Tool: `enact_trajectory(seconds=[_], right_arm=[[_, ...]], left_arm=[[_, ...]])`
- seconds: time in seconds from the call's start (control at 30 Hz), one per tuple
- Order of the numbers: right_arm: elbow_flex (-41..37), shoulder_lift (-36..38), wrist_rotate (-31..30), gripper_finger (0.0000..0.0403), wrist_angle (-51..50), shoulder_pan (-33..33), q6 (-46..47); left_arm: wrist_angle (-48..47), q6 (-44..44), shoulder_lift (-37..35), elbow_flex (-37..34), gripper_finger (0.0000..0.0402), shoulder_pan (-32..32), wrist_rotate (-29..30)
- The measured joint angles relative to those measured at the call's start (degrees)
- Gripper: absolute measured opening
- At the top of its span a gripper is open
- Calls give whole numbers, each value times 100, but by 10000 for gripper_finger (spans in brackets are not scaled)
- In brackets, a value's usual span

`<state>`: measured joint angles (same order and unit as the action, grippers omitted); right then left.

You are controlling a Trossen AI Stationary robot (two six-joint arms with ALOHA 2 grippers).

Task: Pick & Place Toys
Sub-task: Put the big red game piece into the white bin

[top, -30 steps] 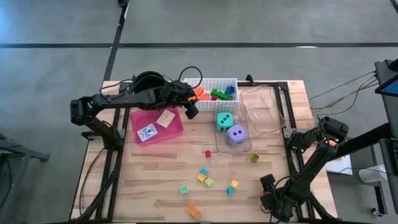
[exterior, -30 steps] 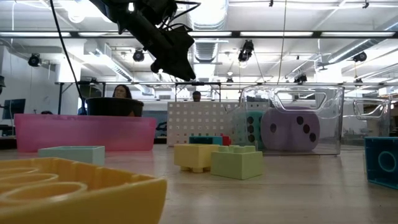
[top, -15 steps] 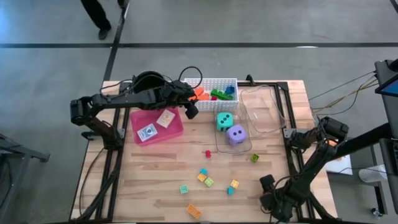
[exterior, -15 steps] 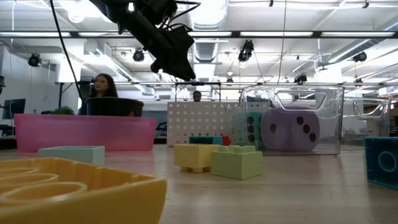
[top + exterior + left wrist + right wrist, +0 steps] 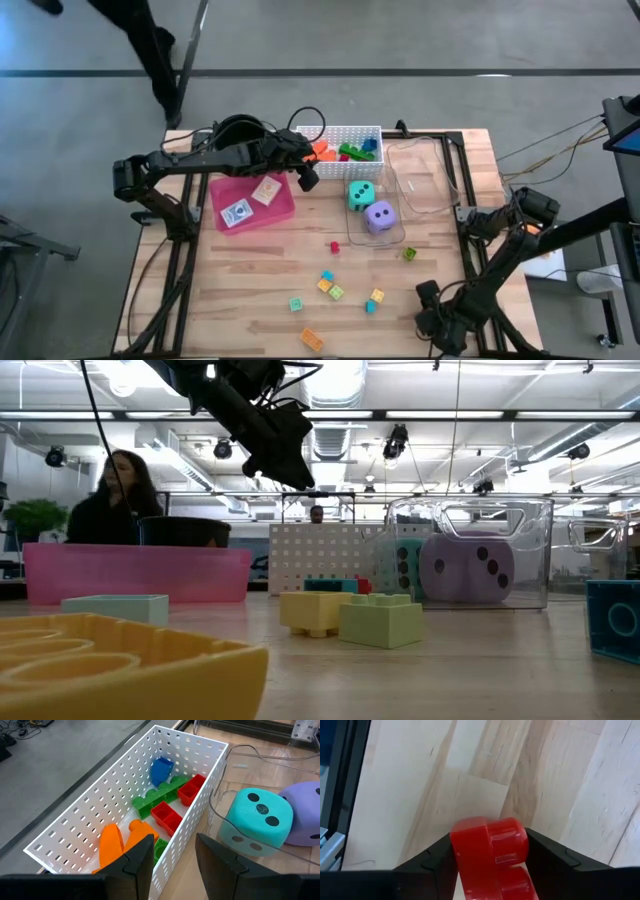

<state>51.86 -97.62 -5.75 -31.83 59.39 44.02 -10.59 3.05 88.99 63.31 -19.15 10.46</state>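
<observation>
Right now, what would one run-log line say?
left gripper: open, empty, over white basket | right gripper: closing on red block, table's near right corner

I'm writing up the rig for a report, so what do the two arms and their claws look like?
Both arms are dark, jointed and slim. The left arm carries looped black cables. The left claw has two flat, dark, angular fingers; the right claw has matching dark fingers.

The pale wooden plank surface (image 5: 260, 280) looks matt, with visible grain. The white perforated plastic basket (image 5: 125, 815) is smooth with a slight sheen. Beside the basket, the clear plastic box (image 5: 470, 555) is glossy and see-through. The glossy red plastic block (image 5: 492, 850) sits between matt black fingers (image 5: 432, 857).
</observation>
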Motion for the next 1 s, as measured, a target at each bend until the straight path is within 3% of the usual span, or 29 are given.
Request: enact_trajectory(seconds=[0.27, 0.6, 0.7, 0.87, 1.0], right_arm=[[-6, 31, -50, 201, -4, -153, 70], [28, 803, -1230, 200, -56, -458, 67], [28, 993, -1754, 201, -32, -714, -223], [28, 1257, -1933, 201, 152, -1390, -1191], [88, 1517, -2463, 201, 242, -1995, -2148]], left_arm=[[2, 0, 0, 0, 149, 1, 0], [1, 0, 1, 0, 149, 0, -1], [2, 0, 0, 0, 149, -1, 0], [1, 0, 2, 0, 149, -1, 0], [1, 0, 2, 0, 149, -1, -1]])
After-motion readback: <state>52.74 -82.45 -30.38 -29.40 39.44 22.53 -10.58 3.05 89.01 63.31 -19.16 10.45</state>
